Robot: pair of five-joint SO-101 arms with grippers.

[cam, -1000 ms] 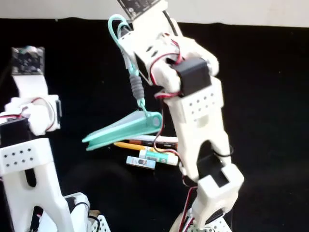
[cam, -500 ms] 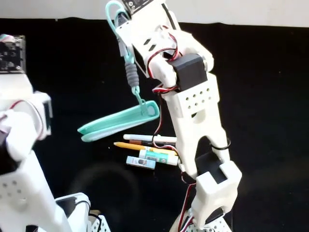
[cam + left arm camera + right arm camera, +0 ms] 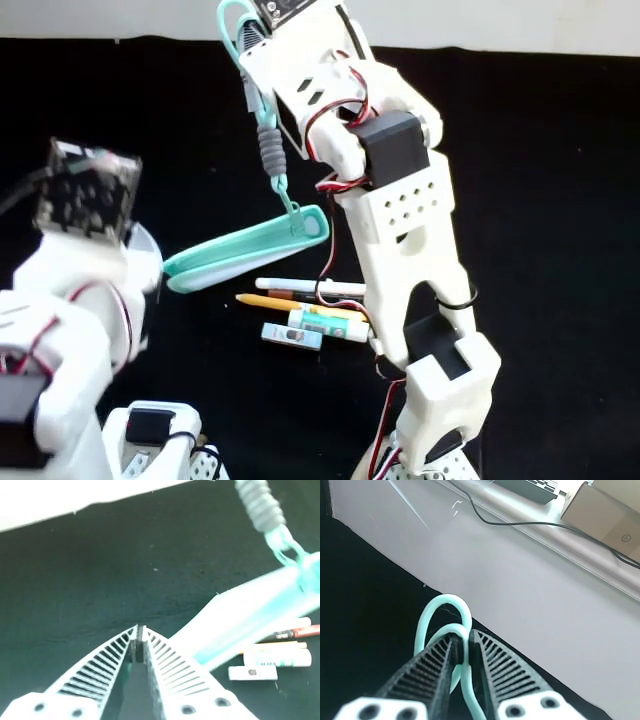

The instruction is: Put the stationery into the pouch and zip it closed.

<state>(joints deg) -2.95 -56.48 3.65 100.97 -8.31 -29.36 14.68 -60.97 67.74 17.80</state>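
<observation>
A teal pouch (image 3: 245, 250) hangs tilted above the black table by its strap (image 3: 268, 150). My right gripper (image 3: 252, 62) is high up, shut on the strap's loop (image 3: 442, 612). My left gripper (image 3: 150, 262) is beside the pouch's lower left end, and its fingers (image 3: 131, 641) are shut on nothing. In the left wrist view the pouch (image 3: 240, 617) lies just past the fingertips, apart from them. Under the pouch lie a white pen (image 3: 310, 287), a yellow pencil (image 3: 265, 301), a glue stick (image 3: 330, 322) and an eraser (image 3: 292, 337).
The right arm's white links (image 3: 410, 260) stand over the table's middle, right beside the stationery. A pale floor with a cable (image 3: 530, 525) and a cardboard box (image 3: 605, 515) runs beyond the table's far edge. Black table surface (image 3: 540, 200) stretches to the right.
My left arm has swung in from the left edge, bringing its gripper up to the pouch's lower end. The right gripper lifted the pouch slightly up and to the left, then held still.
</observation>
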